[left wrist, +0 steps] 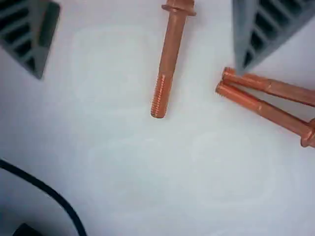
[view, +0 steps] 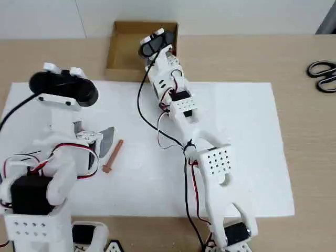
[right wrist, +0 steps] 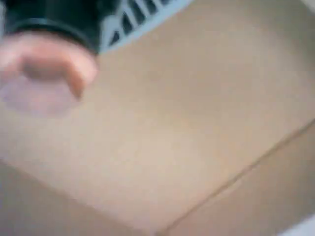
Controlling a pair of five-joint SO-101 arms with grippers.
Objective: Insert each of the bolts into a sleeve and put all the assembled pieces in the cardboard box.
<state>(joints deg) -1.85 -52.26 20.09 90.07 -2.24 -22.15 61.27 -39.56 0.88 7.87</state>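
1. My left gripper (view: 97,137) hangs over the white foam sheet (view: 236,115) with its jaws spread and nothing in them. One copper bolt (view: 113,156) lies just beside its tips. My right gripper (view: 156,44) is stretched out above the cardboard box (view: 113,52) (the arm hides much of what is beneath it).

2. From my left wrist, the bolt lies flat between the parted grey ribbed fingers (left wrist: 29,34). It has a smooth round shank, a flanged head and thread only at the far end. Two more bolts (left wrist: 263,103) of the same dull copper lie side by side, touching, just off one finger. All three are bare, so I judge at least three insertions and three deliveries are left.

3. From my right wrist, the gripper is clenched on what I take for an assembled piece (right wrist: 44,69). It looks like a blurred, rounded coppery end poking out of a black sleeve (right wrist: 49,17). It hangs over the matte brown floor of the box, not yet let go. I cannot tell whether other pieces are already in the box.
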